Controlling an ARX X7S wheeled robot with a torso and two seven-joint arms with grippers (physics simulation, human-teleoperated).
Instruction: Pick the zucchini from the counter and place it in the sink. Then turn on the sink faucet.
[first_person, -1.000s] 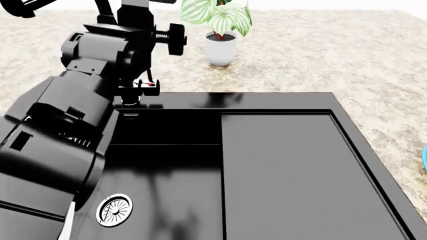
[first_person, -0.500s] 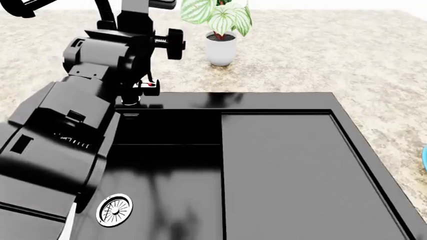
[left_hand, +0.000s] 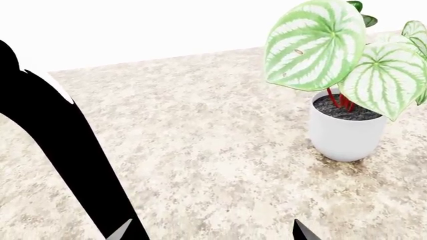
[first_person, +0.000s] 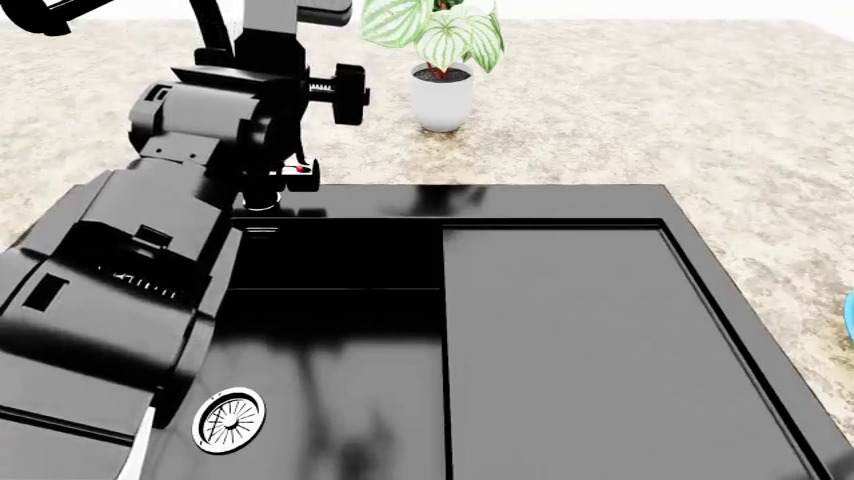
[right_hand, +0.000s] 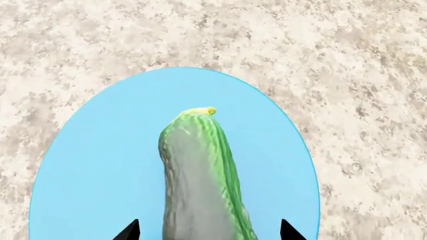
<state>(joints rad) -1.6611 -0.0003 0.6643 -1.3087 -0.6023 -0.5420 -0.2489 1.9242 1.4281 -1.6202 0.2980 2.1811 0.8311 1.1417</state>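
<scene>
Lying: the zucchini (right_hand: 200, 180) rests on a blue plate (right_hand: 100, 170) on the counter (right_hand: 347, 60).
Right claw (right_hand: 208, 231): spread, tips either side of the zucchini.
Left claw (left_hand: 210, 232): spread, near the potted plant (left_hand: 347, 95).
Sink (first_person: 561, 330): beside the faucet (first_person: 260, 190).

Left arm (first_person: 174, 230): the only mover in the head view. Upper housing sits slightly further toward 6 o'clock than 1.0 s ago; its top edge is now farther from the frame's upper border. Side knob (first_person: 344, 95) is down a touch and a hair toward 9 o'clock. Lower arm segment sits marginally more toward 6 o'clock.
</scene>
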